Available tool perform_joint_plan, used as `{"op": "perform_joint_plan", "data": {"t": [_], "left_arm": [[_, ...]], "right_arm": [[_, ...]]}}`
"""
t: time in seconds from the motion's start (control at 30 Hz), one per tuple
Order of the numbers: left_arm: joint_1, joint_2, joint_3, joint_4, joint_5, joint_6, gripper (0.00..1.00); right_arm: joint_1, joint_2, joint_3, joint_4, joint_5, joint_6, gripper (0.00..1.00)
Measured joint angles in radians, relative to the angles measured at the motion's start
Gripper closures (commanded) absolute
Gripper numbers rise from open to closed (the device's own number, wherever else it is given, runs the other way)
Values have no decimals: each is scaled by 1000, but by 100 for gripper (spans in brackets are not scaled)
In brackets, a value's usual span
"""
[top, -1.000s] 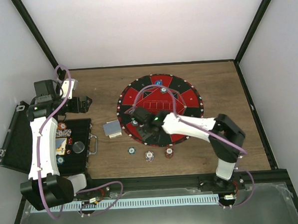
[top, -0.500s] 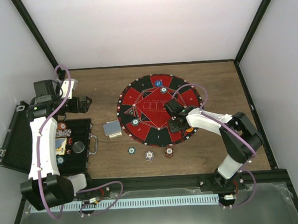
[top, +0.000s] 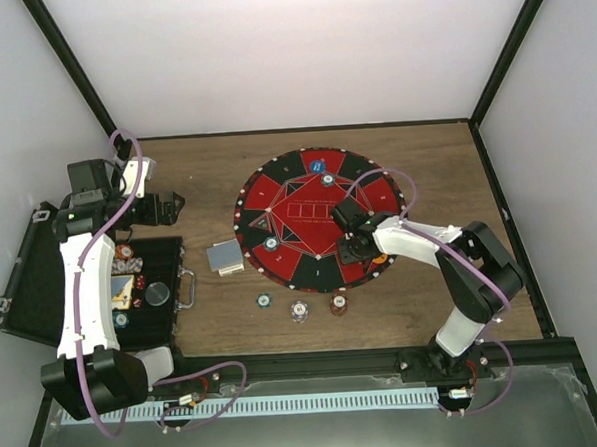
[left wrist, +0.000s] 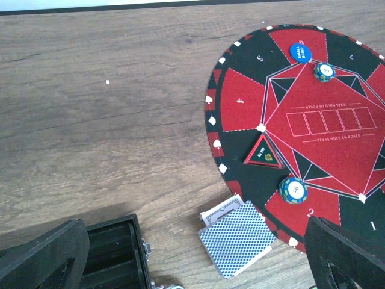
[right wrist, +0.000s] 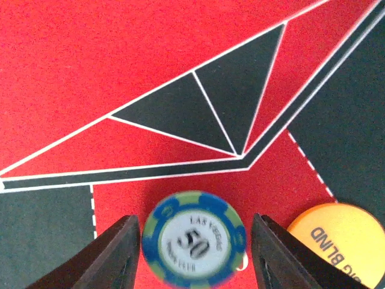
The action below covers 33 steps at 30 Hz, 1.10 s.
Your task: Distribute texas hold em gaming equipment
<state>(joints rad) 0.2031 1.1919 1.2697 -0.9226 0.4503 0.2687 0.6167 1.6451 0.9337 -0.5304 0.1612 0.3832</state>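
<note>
The left pincer (top: 169, 206) stayed spread wide beside the black case (top: 165, 253). The card deck (top: 224, 256) lay just off the left edge of the round mat (top: 262, 190), its long axis roughly across the table and slightly askew. The right pincer (right wrist: 195, 221), swung rightward across the mat since a second before, stood part-spread astride, not pinching, a blue-green 50 chip (right wrist: 194, 244), with an orange big-blind disc (right wrist: 340, 241) just beside.
</note>
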Motion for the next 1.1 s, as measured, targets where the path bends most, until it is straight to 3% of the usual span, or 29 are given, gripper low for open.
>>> {"op": "perform_joint_plan", "data": {"t": [0.13, 0.4, 0.6, 0.8, 1.1], "left_arm": [[0, 0, 0, 0, 0, 5, 0], [0, 0, 0, 0, 8, 5, 0], [0, 0, 0, -1, 8, 5, 0], [0, 4, 0, -5, 8, 5, 0], [0, 14, 1, -8, 10, 5, 0]], "right_arm": [[0, 3, 1, -5, 7, 6, 32], [23, -22, 74, -87, 51, 11, 30], [187, -85, 177, -141, 74, 10, 28], [375, -115, 195, -158, 0, -24, 24], [489, -94, 193, -183, -89, -70, 24]]}}
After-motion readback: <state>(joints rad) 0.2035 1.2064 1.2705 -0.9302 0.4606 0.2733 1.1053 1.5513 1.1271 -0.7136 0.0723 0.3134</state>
